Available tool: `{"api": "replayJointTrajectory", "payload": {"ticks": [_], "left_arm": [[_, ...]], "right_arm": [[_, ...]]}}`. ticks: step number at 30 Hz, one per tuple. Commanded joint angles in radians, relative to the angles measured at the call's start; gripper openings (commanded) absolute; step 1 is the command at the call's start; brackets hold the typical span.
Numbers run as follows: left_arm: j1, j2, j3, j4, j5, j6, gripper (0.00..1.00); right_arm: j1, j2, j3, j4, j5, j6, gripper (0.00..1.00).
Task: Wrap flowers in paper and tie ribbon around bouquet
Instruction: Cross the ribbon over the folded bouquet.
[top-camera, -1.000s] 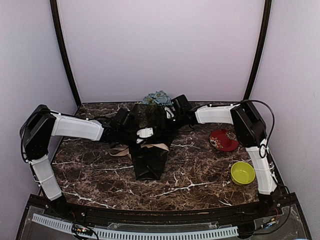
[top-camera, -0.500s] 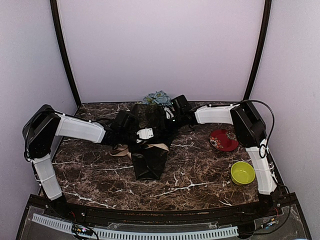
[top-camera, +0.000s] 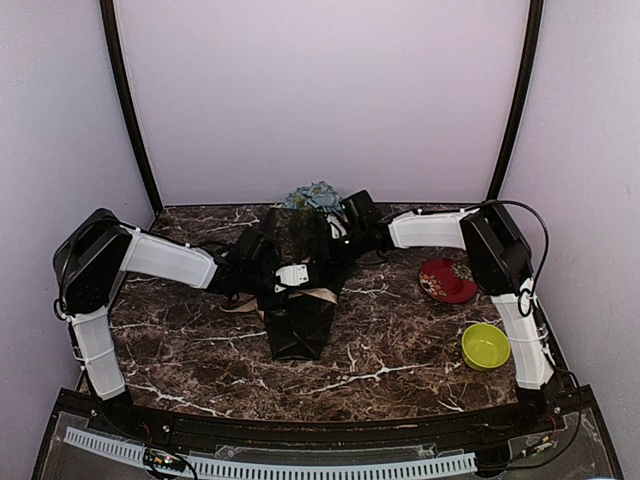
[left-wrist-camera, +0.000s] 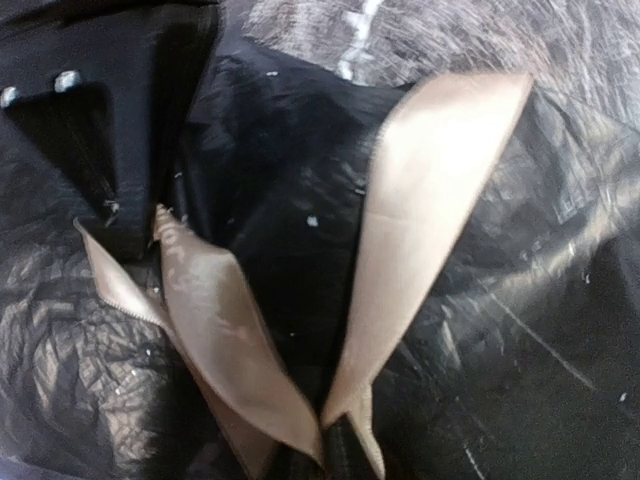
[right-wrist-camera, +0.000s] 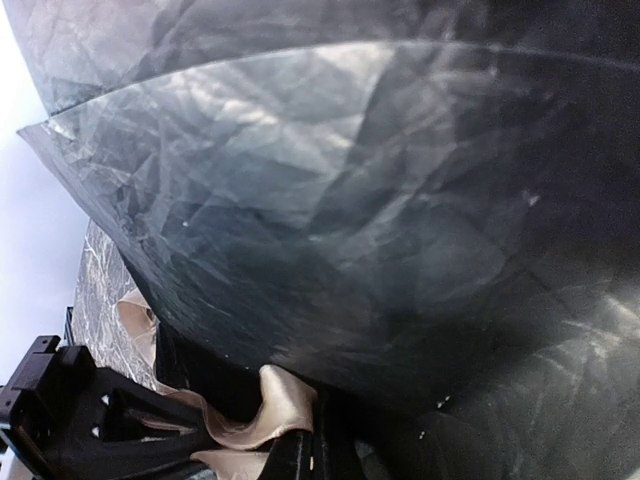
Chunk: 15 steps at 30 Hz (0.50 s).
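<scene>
The bouquet (top-camera: 298, 310) lies across the middle of the marbled table, the flowers (top-camera: 316, 194) showing blue and green at its far end. The black paper (right-wrist-camera: 380, 200) fills the right wrist view. The beige ribbon (top-camera: 312, 293) crosses the narrow waist, with a tail to the left. In the left wrist view two ribbon (left-wrist-camera: 430, 200) strands run down into my left gripper (left-wrist-camera: 338, 445), which is shut on them. My left gripper (top-camera: 296, 282) sits over the waist. My right gripper (right-wrist-camera: 312, 462) is shut with a fold of ribbon (right-wrist-camera: 285, 400) at its tips, close under the paper.
A red plate (top-camera: 447, 279) lies to the right of the bouquet. A yellow-green bowl (top-camera: 486, 345) stands nearer, beside the right arm's base. The back wall rises just behind the flowers.
My left arm has slid right and nearer, over the bouquet's waist, and its jaws have closed on the ribbon. The right arm and the bouquet have hardly moved.
</scene>
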Motion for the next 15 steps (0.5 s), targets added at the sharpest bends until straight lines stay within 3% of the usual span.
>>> {"api": "replayJointTrajectory", "payload": {"ticks": [1,15], "left_arm": [[0.001,-0.017,0.016,-0.044,0.020,-0.021,0.00],[0.026,-0.184,-0.047,0.035,0.166,-0.150,0.00]], "right_arm": [[0.018,-0.032,0.010,-0.032,0.007,-0.035,0.00],[0.040,-0.038,-0.029,-0.082,-0.085,-0.133,0.00]]}}
